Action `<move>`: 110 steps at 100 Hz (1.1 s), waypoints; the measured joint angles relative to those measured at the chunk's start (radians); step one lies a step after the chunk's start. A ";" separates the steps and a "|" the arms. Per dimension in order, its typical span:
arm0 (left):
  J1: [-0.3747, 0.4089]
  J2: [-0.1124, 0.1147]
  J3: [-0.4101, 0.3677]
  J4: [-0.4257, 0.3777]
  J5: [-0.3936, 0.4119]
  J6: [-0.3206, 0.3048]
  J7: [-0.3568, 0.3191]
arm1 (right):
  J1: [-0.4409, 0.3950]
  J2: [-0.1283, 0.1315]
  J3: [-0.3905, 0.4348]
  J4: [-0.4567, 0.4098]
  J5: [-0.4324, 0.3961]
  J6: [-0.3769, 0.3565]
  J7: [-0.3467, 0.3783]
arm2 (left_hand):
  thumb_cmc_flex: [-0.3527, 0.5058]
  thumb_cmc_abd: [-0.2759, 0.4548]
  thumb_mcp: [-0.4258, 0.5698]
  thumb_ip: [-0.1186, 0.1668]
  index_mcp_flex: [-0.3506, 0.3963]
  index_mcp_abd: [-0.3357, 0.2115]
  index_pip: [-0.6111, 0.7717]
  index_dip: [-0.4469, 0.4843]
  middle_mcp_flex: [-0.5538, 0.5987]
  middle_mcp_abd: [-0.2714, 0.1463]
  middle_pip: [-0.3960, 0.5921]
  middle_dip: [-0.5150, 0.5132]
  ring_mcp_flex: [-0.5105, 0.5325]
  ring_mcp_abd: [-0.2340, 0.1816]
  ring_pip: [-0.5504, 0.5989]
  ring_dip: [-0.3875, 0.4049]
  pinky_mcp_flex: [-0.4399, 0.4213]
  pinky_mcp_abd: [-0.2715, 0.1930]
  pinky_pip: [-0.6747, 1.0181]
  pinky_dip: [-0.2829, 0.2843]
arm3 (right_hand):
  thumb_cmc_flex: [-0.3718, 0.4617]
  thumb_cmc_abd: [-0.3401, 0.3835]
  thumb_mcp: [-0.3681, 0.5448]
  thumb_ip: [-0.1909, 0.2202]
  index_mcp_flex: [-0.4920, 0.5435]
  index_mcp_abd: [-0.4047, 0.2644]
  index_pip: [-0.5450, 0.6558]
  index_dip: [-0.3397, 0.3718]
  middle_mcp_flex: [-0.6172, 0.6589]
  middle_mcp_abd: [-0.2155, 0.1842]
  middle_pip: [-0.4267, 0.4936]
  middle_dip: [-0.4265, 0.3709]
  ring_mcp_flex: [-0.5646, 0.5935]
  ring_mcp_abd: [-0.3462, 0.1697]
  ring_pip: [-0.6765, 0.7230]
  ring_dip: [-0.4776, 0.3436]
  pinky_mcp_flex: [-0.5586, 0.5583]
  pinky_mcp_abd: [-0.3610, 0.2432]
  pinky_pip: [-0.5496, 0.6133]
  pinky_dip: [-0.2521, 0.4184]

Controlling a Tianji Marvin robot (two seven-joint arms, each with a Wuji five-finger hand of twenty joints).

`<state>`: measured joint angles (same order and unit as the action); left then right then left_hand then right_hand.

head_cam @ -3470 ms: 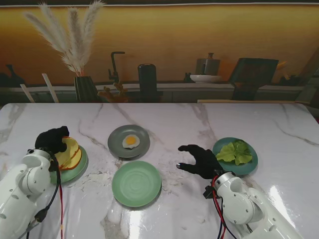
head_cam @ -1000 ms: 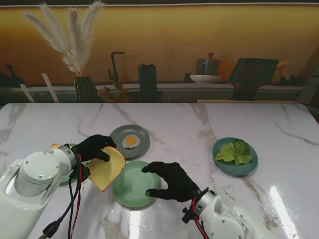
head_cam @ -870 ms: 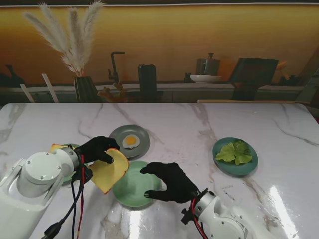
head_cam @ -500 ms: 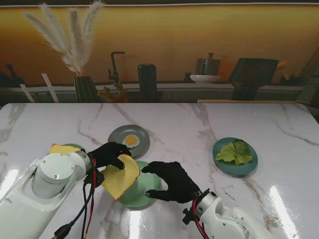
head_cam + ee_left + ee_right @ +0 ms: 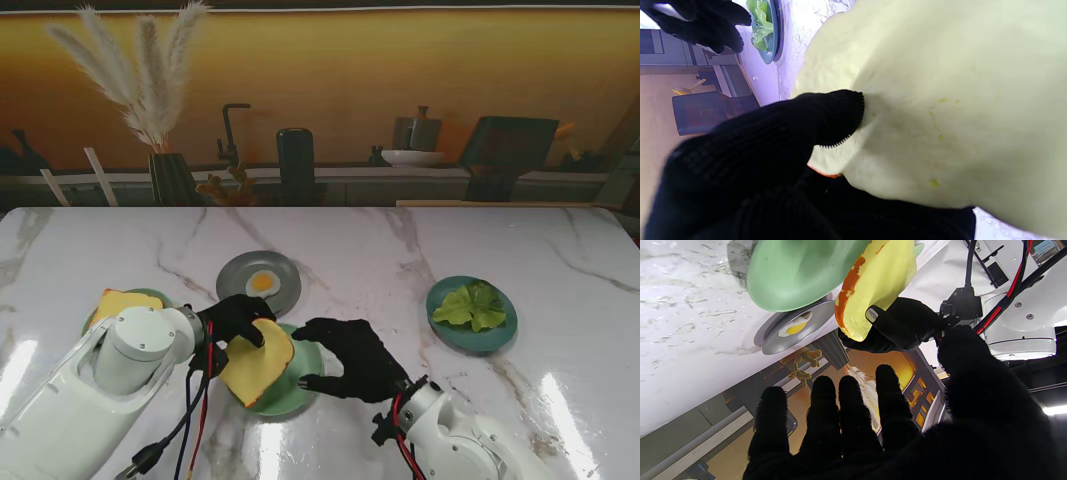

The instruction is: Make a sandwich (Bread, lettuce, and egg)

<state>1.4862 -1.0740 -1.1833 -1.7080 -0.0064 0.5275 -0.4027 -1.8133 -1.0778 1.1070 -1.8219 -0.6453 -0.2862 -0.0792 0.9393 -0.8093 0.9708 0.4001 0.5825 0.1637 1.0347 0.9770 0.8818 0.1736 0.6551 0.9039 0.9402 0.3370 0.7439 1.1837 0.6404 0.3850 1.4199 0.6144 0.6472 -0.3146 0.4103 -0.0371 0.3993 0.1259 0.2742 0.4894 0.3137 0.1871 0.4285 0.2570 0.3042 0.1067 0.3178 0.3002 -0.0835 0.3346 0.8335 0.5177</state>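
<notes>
My left hand (image 5: 238, 320) is shut on a yellow bread slice (image 5: 257, 365) and holds it tilted over the light green plate (image 5: 300, 380) in the middle. In the left wrist view the slice (image 5: 940, 100) fills the picture, pinched by my black fingers (image 5: 826, 116). My right hand (image 5: 355, 358) hovers open at the plate's right rim, fingers spread, holding nothing. The fried egg (image 5: 263, 282) lies on a grey plate (image 5: 240, 275) beyond. Lettuce (image 5: 470, 305) rests on a teal plate (image 5: 485, 338) at the right. Another bread slice (image 5: 122, 301) lies on the left plate.
A vase of pampas grass (image 5: 170, 175), a black cylinder (image 5: 295, 165) and a faucet (image 5: 232, 135) stand along the table's far edge. White marble table top (image 5: 400, 250) stretches between the plates.
My left hand lifted a bread slice from the left plate and carried it right, over the light green plate. My right hand moved from beside the lettuce plate to the green plate's right rim.
</notes>
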 measured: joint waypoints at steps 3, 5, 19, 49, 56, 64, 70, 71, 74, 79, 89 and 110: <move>-0.004 0.000 0.006 0.005 -0.001 0.000 0.000 | 0.000 0.000 0.001 0.000 0.000 0.000 0.000 | 0.000 0.000 0.000 0.000 0.000 0.000 0.000 0.000 -0.010 0.000 0.000 0.005 -0.009 0.001 -0.002 0.000 -0.008 0.000 0.000 0.000 | 0.000 0.000 0.000 0.000 0.000 0.000 0.000 0.000 0.000 0.000 0.000 0.000 0.000 0.000 0.000 0.000 0.000 0.000 0.000 0.000; -0.006 -0.001 0.010 0.008 -0.001 0.000 0.000 | -0.001 0.000 0.001 -0.001 0.000 0.001 0.001 | 0.000 0.000 0.000 -0.001 0.000 0.000 -0.001 0.000 -0.010 0.000 0.001 0.006 -0.009 0.002 -0.002 0.001 -0.010 0.000 0.000 0.000 | 0.000 0.000 0.000 0.000 0.000 0.000 0.000 0.000 0.000 0.000 0.000 0.000 0.000 0.000 0.000 0.000 0.000 0.000 0.000 0.000; -0.017 -0.003 0.029 0.023 -0.003 0.000 -0.001 | -0.002 0.000 0.006 -0.002 -0.004 0.001 0.001 | 0.020 0.011 -0.001 -0.027 -0.010 0.000 -0.013 0.000 -0.036 0.002 0.001 0.011 -0.041 0.007 -0.016 0.008 -0.052 0.001 -0.010 0.012 | 0.000 0.000 0.000 0.000 0.000 0.000 0.000 0.000 0.000 0.000 0.000 0.000 0.000 0.000 0.000 0.000 0.000 0.000 0.000 0.000; -0.026 0.001 0.055 0.047 0.060 -0.077 -0.025 | -0.003 0.000 0.009 -0.002 -0.005 0.004 -0.002 | 0.025 0.157 -0.034 -0.015 -0.093 -0.001 -0.139 -0.114 -0.281 0.001 0.010 -0.111 -0.351 0.009 -0.108 -0.050 -0.382 -0.051 -0.228 0.163 | 0.000 0.000 0.000 0.000 0.000 0.000 0.000 0.000 0.000 0.000 0.000 0.000 0.000 0.000 0.000 0.000 -0.001 0.000 0.000 0.000; -0.027 0.002 0.057 0.052 0.065 -0.087 -0.025 | -0.003 0.000 0.009 -0.002 -0.005 0.004 -0.002 | 0.008 0.224 -0.077 0.038 -0.122 -0.012 -0.171 -0.140 -0.353 0.001 0.002 -0.207 -0.442 -0.003 -0.097 -0.191 -0.451 -0.064 -0.278 0.156 | 0.000 0.000 0.000 0.000 0.000 0.000 0.000 0.000 0.000 0.000 0.000 0.000 0.000 0.000 0.000 0.000 -0.001 0.000 0.000 0.000; -0.028 0.003 0.058 0.058 0.070 -0.105 -0.025 | -0.003 0.000 0.010 -0.002 -0.004 0.005 0.000 | 0.000 0.225 -0.092 0.059 -0.133 -0.015 -0.207 -0.173 -0.378 0.001 -0.012 -0.236 -0.491 -0.012 -0.097 -0.252 -0.486 -0.068 -0.313 0.151 | 0.000 0.000 0.000 0.000 0.000 0.000 0.000 0.000 0.000 0.000 0.000 0.000 0.000 0.000 0.000 0.000 -0.008 0.000 0.000 0.000; -0.028 0.003 0.059 0.062 0.076 -0.119 -0.021 | -0.003 0.000 0.011 -0.002 -0.004 0.006 0.001 | 0.000 0.225 -0.101 0.059 -0.134 -0.020 -0.237 -0.200 -0.399 0.001 -0.023 -0.250 -0.510 -0.018 -0.105 -0.281 -0.516 -0.080 -0.347 0.131 | 0.000 0.000 0.000 0.000 0.000 0.000 0.000 0.000 0.000 0.000 0.000 0.000 0.000 0.000 0.000 0.000 -0.009 0.000 0.000 0.000; -0.028 0.003 0.059 0.063 0.077 -0.120 -0.020 | -0.003 0.000 0.011 -0.002 -0.004 0.006 0.001 | 0.000 0.225 -0.110 0.059 -0.135 -0.020 -0.242 -0.207 -0.404 0.001 -0.043 -0.255 -0.518 -0.018 -0.112 -0.284 -0.519 -0.082 -0.350 0.128 | 0.000 0.000 0.000 0.000 0.000 0.000 0.000 0.000 0.000 0.000 0.000 0.000 0.000 0.000 0.000 0.000 -0.009 0.000 0.000 0.000; -0.028 0.002 0.060 0.064 0.078 -0.123 -0.016 | -0.003 0.000 0.012 -0.002 -0.004 0.006 0.001 | 0.000 0.225 -0.115 0.059 -0.142 -0.024 -0.260 -0.220 -0.424 0.001 -0.057 -0.265 -0.540 -0.018 -0.126 -0.300 -0.536 -0.088 -0.372 0.115 | 0.000 0.000 0.000 0.000 0.000 0.000 0.000 0.000 0.000 0.000 0.000 0.000 0.000 0.000 0.000 0.000 -0.009 0.000 0.000 0.000; -0.028 0.002 0.061 0.067 0.079 -0.126 -0.012 | -0.003 0.000 0.012 -0.002 -0.003 0.006 0.002 | -0.023 0.229 -0.135 0.058 -0.149 -0.028 -0.288 -0.253 -0.444 0.001 -0.088 -0.292 -0.571 -0.018 -0.155 -0.331 -0.565 -0.091 -0.396 0.097 | 0.000 0.000 0.000 0.000 0.000 0.000 0.000 0.000 0.000 0.000 0.000 0.000 0.000 0.000 0.000 0.000 -0.009 0.000 0.000 0.000; -0.029 0.001 0.062 0.070 0.088 -0.138 -0.010 | -0.004 0.000 0.013 -0.003 -0.002 0.006 0.003 | -0.043 0.235 -0.150 0.041 -0.180 -0.029 -0.349 -0.320 -0.500 0.002 -0.142 -0.345 -0.624 -0.032 -0.218 -0.381 -0.593 -0.110 -0.407 0.072 | 0.000 0.000 0.000 0.000 0.000 0.001 0.000 0.000 0.000 0.000 0.000 0.000 0.000 0.000 0.000 0.000 -0.009 0.000 0.000 0.000; -0.019 -0.001 0.052 0.072 0.117 -0.205 0.005 | -0.004 0.000 0.014 -0.003 0.000 0.007 0.007 | -0.088 0.235 -0.234 -0.035 -0.196 -0.013 -0.548 -0.530 -0.570 0.002 -0.236 -0.460 -0.675 -0.053 -0.351 -0.516 -0.639 -0.133 -0.491 0.020 | 0.000 0.000 0.000 0.000 0.000 0.001 0.000 0.000 0.000 0.000 0.000 0.000 0.000 0.000 0.000 0.000 -0.011 0.000 0.000 0.000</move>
<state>1.4674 -1.0747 -1.1309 -1.6357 0.1103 0.3223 -0.3976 -1.8172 -1.0776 1.1211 -1.8250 -0.6452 -0.2789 -0.0723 0.8509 -0.5743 0.7366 0.3655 0.3868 0.1507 0.4867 0.4472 0.3114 0.1760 0.4187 0.4443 0.2648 0.2838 0.3927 0.6677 0.0010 0.2521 0.9290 0.6342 0.6473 -0.3146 0.4102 -0.0371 0.3993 0.1266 0.2742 0.4894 0.3137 0.1872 0.4286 0.2570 0.3042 0.1067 0.3178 0.3002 -0.0942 0.3348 0.8334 0.5174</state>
